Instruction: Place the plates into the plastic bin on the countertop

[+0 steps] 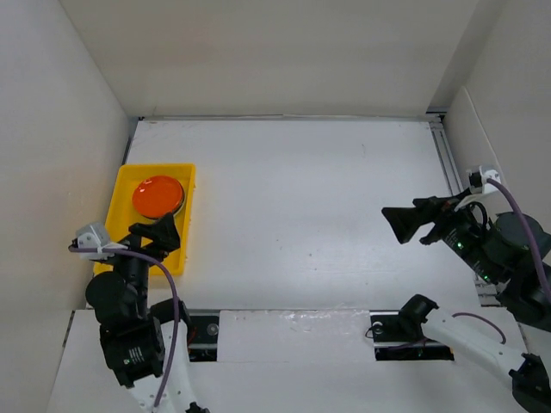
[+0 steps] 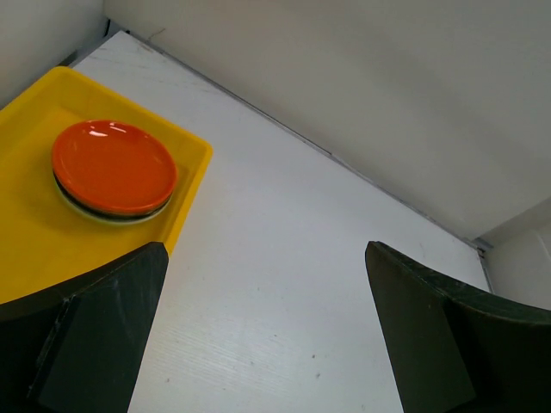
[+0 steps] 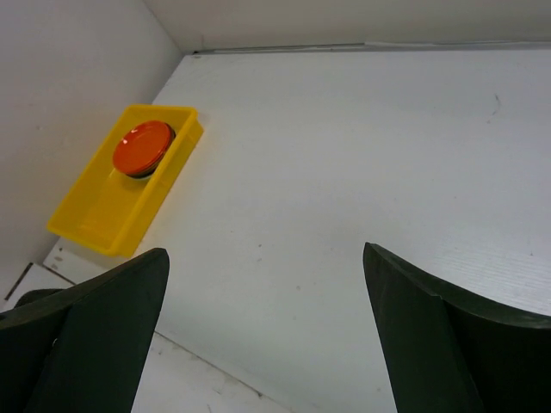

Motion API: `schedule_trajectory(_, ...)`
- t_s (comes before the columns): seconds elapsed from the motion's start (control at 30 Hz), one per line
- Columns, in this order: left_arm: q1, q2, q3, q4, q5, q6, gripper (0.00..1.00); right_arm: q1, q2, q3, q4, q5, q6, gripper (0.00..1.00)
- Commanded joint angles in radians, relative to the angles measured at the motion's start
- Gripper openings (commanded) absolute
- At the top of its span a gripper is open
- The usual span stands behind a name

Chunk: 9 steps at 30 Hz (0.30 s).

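A yellow plastic bin (image 1: 120, 194) lies at the left edge of the white countertop (image 1: 301, 198). A stack of plates sits in its far half, an orange plate (image 1: 157, 195) on top; darker and pale plates show under it in the left wrist view (image 2: 112, 163). The bin (image 3: 103, 215) and the stack (image 3: 142, 147) also show in the right wrist view. My left gripper (image 1: 157, 237) is open and empty, over the bin's near end. My right gripper (image 1: 405, 222) is open and empty, raised at the right side of the countertop.
White walls (image 1: 258, 52) enclose the countertop on the left, back and right. A metal rail (image 1: 448, 159) runs along the right edge. A white camera mount with a cable (image 1: 482, 178) sits on my right wrist. The arm bases stand on a strip (image 1: 293, 327) at the near edge.
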Motion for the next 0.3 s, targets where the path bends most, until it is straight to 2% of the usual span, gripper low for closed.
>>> schedule_trajectory(0.0, -0.002, -0.007, -0.045, -0.033, -0.031, -0.019, 1.0, 0.01, 0.001, 0.053, -0.1, 0.034, -0.033, 1.0)
schedule_trajectory(0.27, -0.002, -0.008, -0.013, -0.054, -0.072, -0.01, 1.0, 0.01, -0.017, 0.075, -0.123, 0.045, -0.042, 1.0)
